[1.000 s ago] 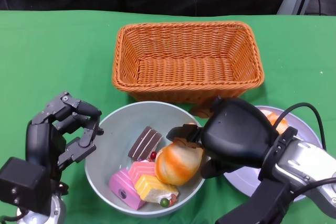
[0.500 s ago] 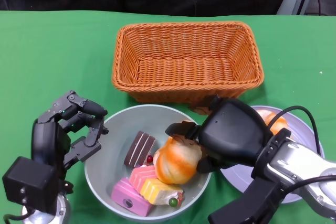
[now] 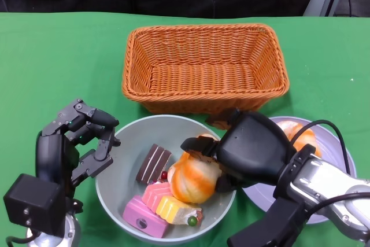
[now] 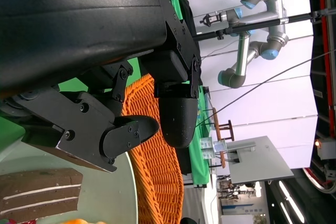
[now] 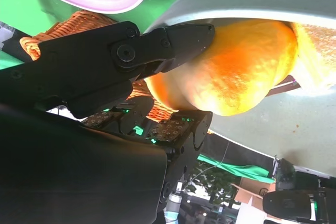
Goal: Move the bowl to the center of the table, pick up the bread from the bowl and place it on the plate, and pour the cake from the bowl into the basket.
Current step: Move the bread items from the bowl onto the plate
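Bread (image 3: pixel 195 179), a round orange bun, sits in the bowl (image 3: pixel 115 192) at lower centre of the head view, between the open fingers of the right hand (image 3: pixel 245 151), which reaches in from the lower right. Its rounded shape shows no clear long axis. Cake pieces (image 3: pixel 155 207) lie just left of it. The left hand (image 3: pixel 78 143) hovers closed by the bowl's left rim, holding nothing. Above stands the basket (image 3: pixel 205 67); the plate (image 3: pixel 324 143) lies at right.

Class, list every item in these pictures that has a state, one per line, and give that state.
Orange wicker basket: upright, empty.
Grey-green round bowl: upright, holding cake pieces and bread.
Round orange bread roll: in the bowl, not yet gripped by the right hand.
Lilac plate: flat, one bread roll already on it.
Left hand: fingers closed at the bowl's rim, holding nothing.
Right hand: open around the roll.
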Robot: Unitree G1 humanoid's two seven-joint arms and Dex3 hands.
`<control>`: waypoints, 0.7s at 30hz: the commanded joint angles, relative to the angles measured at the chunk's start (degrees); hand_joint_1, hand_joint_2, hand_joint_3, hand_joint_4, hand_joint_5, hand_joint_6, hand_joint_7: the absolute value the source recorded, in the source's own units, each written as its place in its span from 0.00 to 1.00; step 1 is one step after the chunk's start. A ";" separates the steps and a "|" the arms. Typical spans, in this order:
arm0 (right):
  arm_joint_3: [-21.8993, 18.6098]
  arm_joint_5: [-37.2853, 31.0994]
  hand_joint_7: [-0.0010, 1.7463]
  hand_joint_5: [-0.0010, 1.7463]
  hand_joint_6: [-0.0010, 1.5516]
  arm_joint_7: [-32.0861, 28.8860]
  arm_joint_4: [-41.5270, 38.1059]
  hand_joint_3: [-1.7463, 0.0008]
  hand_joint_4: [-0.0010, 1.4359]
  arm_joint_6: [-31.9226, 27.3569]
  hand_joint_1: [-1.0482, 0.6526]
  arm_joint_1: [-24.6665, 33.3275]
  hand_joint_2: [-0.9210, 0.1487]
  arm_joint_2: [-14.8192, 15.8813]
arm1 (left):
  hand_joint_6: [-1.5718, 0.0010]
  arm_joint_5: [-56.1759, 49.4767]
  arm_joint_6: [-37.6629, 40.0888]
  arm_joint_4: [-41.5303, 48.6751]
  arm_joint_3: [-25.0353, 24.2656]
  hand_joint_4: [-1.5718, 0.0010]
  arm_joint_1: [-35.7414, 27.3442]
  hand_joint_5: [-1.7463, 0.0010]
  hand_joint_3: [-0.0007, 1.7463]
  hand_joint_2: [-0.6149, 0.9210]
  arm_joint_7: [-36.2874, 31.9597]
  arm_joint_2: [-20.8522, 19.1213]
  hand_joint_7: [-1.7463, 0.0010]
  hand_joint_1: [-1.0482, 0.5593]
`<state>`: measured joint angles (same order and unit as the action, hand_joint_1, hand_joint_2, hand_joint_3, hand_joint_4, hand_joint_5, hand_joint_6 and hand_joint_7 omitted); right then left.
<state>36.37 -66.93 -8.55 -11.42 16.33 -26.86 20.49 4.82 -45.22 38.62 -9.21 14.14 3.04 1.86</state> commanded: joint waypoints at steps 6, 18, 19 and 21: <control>2.46 -1.57 0.01 0.01 0.43 -7.06 -3.48 1.00 0.44 1.88 0.07 -0.04 0.06 1.10 | 0.48 -0.51 0.41 0.18 -0.08 0.51 -0.43 0.11 0.51 0.82 -1.18 -0.64 0.28 0.63; 3.86 -0.06 0.00 0.01 0.45 -12.27 -6.94 1.00 0.45 6.58 0.12 -2.04 0.08 1.53 | 0.48 0.27 0.23 1.00 -0.16 0.51 0.07 0.12 0.49 0.83 -0.69 -0.65 0.30 0.62; 3.94 0.29 0.00 0.01 0.45 -12.46 -7.53 1.00 0.45 7.32 0.12 -2.28 0.09 1.48 | 0.48 0.40 0.28 0.93 -0.15 0.51 0.04 0.12 0.49 0.83 -0.59 -0.61 0.30 0.62; 4.12 0.78 0.00 0.01 0.45 -12.50 -8.48 1.00 0.45 8.51 0.13 -2.68 0.08 1.46 | 0.48 0.40 0.18 0.87 -0.09 0.51 0.00 0.11 0.49 0.82 -0.58 -0.57 0.30 0.62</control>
<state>39.25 -66.36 -21.58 -18.40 23.54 -29.64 21.11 5.00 -45.22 39.24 -9.14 14.21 2.42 1.83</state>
